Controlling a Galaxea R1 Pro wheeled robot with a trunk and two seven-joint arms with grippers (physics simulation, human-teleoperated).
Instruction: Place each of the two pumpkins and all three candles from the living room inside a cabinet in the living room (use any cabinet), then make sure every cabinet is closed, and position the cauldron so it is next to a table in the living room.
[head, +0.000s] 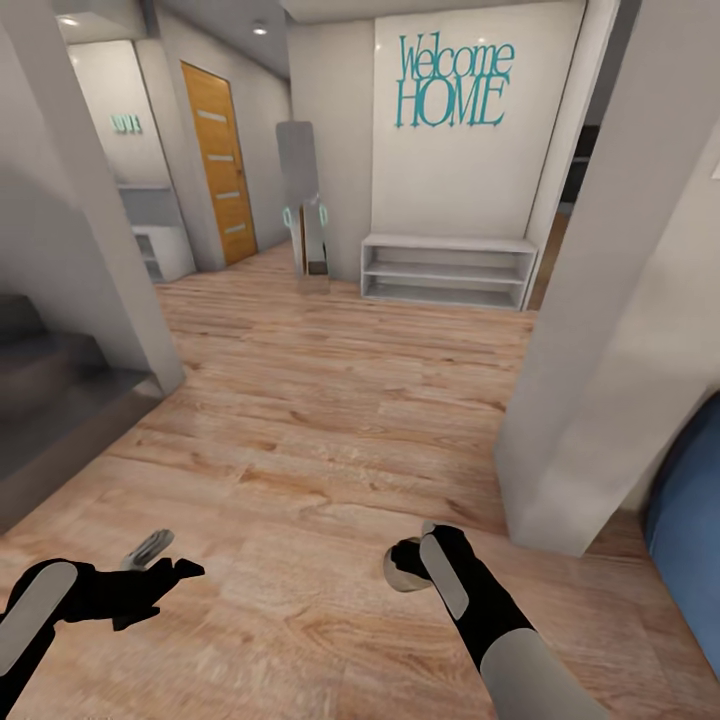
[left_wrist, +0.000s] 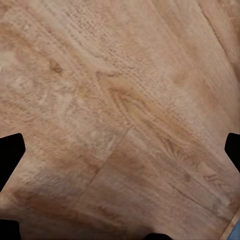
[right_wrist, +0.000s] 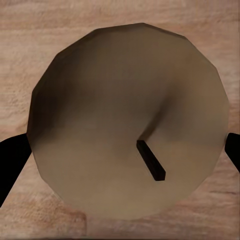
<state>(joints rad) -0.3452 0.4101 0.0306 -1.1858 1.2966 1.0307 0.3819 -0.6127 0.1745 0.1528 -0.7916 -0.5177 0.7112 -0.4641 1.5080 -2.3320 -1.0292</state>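
In a hallway with a wood floor (head: 330, 420), the robot is on its way and is looking at a white wall with the blue words "Welcome HOME" (head: 452, 82). Under the words is a low white shelf (head: 448, 270), and an orange door (head: 220, 160) is farther back on the left. No cabinet can be seen from here. The right pincer (head: 412, 566) is down low in front of the robot, and it is grasping 1 candle (right_wrist: 130, 125). From the right wrist camera the candle is a round grey-brown stub with a short dark wick (right_wrist: 151, 160) near the middle, and the 2 dark fingertips (right_wrist: 11, 165) sit at its 2 sides, so the pincer looks closed around it. The flat top with the wick faces the wrist camera, so I think the candle's long axis runs along the fingers, pointing down at the floor. The candle sits right between the fingers, not off to any side. The left pincer (head: 160, 560) is held out low on the other side, and it is released, with only bare floor between its fingers (left_wrist: 10, 155). The right arm has the candle, so I think the next job is to drive to the cabinet and put it inside.
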